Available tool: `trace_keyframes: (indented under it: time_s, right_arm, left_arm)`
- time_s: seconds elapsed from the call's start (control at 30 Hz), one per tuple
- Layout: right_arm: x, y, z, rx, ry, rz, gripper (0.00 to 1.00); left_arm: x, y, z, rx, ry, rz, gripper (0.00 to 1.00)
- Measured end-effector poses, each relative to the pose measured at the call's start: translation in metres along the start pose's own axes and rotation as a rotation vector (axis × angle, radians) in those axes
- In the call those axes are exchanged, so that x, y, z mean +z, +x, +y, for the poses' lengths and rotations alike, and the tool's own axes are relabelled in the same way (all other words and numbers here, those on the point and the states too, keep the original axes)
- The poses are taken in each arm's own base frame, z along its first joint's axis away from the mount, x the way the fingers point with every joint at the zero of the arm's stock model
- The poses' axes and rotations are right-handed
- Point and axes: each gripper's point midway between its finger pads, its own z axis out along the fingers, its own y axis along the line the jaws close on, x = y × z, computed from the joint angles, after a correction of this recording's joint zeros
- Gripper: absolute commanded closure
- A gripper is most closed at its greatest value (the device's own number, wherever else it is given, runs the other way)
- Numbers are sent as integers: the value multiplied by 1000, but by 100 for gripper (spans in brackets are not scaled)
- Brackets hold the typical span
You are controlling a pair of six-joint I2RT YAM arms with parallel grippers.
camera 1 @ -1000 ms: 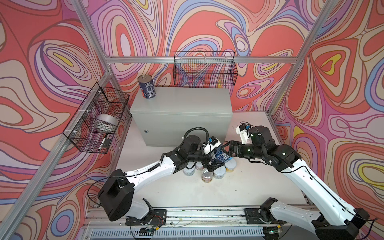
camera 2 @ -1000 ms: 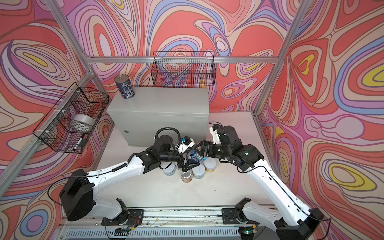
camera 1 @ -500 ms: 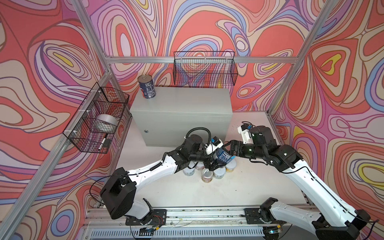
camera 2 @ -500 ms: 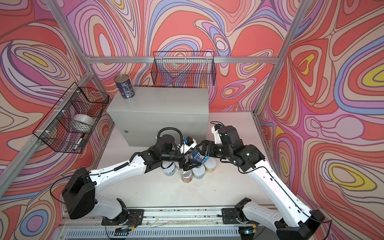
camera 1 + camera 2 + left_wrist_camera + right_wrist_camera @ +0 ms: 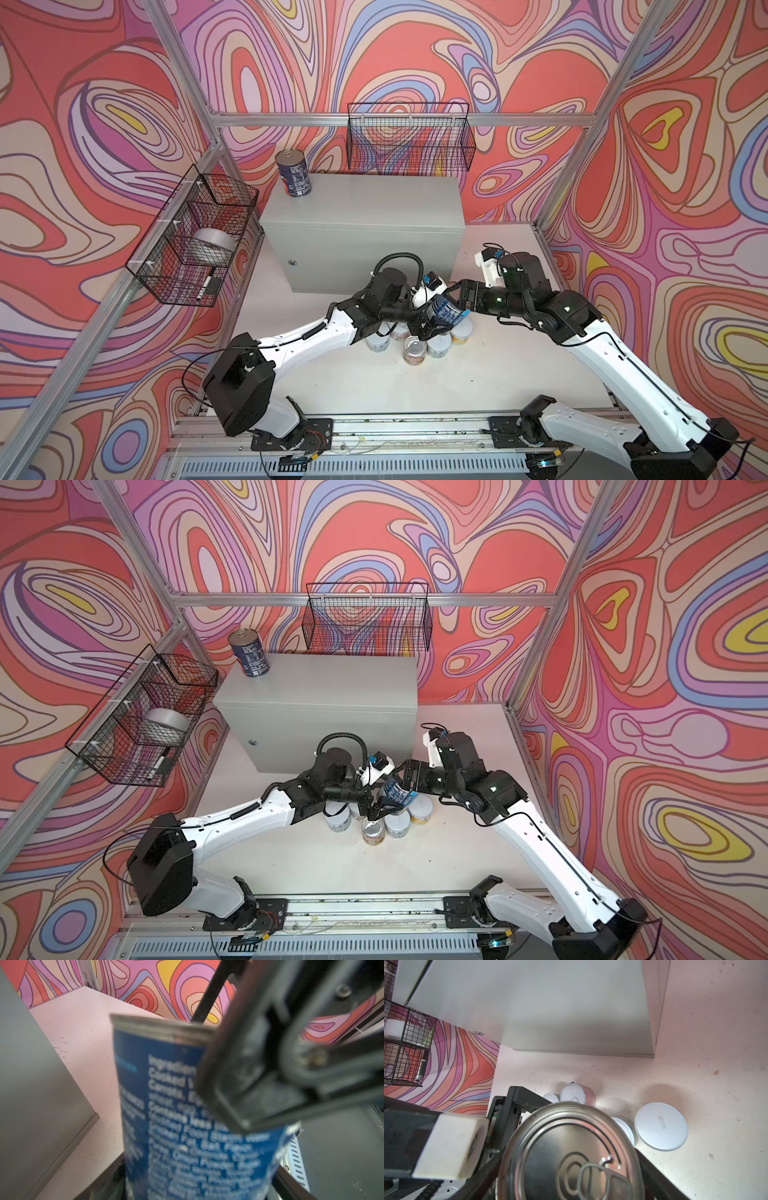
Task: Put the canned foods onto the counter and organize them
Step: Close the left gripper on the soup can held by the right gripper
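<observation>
A tall dark-blue can [image 5: 446, 313] [image 5: 397, 793] hangs tilted above the table, held from both sides. My left gripper [image 5: 434, 322] [image 5: 197, 1184] is shut on its lower body. My right gripper [image 5: 457, 309] [image 5: 571, 1178] is shut on its upper part, and the silver pull-tab top [image 5: 571, 1157] fills the right wrist view. A second blue can [image 5: 294, 172] [image 5: 248, 653] stands upright on the back left corner of the counter [image 5: 365, 208] [image 5: 324, 683]. Several short cans [image 5: 415, 350] [image 5: 397, 824] [image 5: 661, 1126] stand clustered on the table under the grippers.
A black wire basket [image 5: 195, 241] on the left wall holds a grey tape roll [image 5: 214, 245]. Another wire basket [image 5: 409, 139] hangs on the back wall above the counter. White tabletop [image 5: 498, 365] stretches in front and to the right of the counter.
My left gripper stood open around the blue can and has closed on it. The right gripper has kept its hold, and both arms have barely shifted.
</observation>
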Motion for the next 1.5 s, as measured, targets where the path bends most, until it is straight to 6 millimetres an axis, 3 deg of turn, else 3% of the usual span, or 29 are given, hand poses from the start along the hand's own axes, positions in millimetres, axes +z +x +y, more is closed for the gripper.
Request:
trace_keyframes:
  time_s: [0.43, 0.67, 1.1, 1.27, 1.5]
  right_arm:
    - [26, -7, -5, -27, 2, 20, 33]
    - [29, -13, -13, -17, 3, -16, 32]
    - [20, -17, -13, -26, -10, -47, 17]
    - [12, -19, -8, -32, -32, -75, 7]
    - [-1, -20, 7, -39, -109, -99, 5]
  left_arm:
    - [6, 9, 15, -111, -51, 43, 46]
    - [13, 6, 20, -139, -56, 55, 49]
    - [13, -2, 18, -141, -72, 33, 52]
    - [7, -10, 14, -124, -90, 11, 53]
    - [3, -8, 24, -152, -145, -4, 54]
